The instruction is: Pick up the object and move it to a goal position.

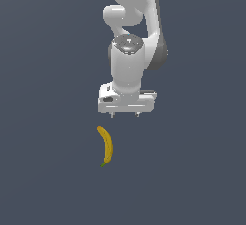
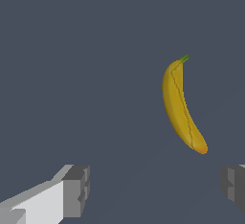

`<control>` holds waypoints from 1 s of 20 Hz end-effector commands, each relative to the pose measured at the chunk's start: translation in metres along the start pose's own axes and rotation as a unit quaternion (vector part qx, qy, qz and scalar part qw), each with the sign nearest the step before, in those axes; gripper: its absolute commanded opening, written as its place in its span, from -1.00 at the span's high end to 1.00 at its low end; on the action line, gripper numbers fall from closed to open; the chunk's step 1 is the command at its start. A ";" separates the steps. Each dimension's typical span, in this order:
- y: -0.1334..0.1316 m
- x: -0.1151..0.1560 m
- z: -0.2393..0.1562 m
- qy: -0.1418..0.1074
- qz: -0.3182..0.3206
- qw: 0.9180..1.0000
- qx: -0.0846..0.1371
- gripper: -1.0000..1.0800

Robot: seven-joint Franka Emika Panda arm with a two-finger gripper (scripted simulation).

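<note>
A small curved yellow banana (image 1: 107,146), the object, lies on the flat dark grey surface with its greenish stem tip toward the exterior view's lower edge. It also shows in the wrist view as the banana (image 2: 181,108), well ahead of the fingertips. My white gripper (image 1: 125,116) hangs above and slightly to the exterior view's right of the banana, apart from it. Its two grey fingers (image 2: 76,189) are spread wide with nothing between them, so it is open.
The white arm (image 1: 132,36) rises behind the gripper. The uniform dark grey ground (image 1: 48,123) fills both views with no other objects or edges visible.
</note>
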State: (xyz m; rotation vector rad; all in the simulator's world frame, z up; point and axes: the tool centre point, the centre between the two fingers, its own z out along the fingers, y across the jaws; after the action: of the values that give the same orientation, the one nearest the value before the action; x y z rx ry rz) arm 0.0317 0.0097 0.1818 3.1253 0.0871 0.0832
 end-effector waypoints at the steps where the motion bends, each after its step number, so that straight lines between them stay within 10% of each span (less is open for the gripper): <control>1: 0.008 0.005 0.009 -0.003 -0.006 1.000 0.000 -0.92; 20: 0.089 0.042 0.109 -0.024 -0.067 0.997 0.009 -0.92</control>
State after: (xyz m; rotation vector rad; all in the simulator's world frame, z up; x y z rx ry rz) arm 0.0828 -0.0743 0.0814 3.1256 0.2873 0.0062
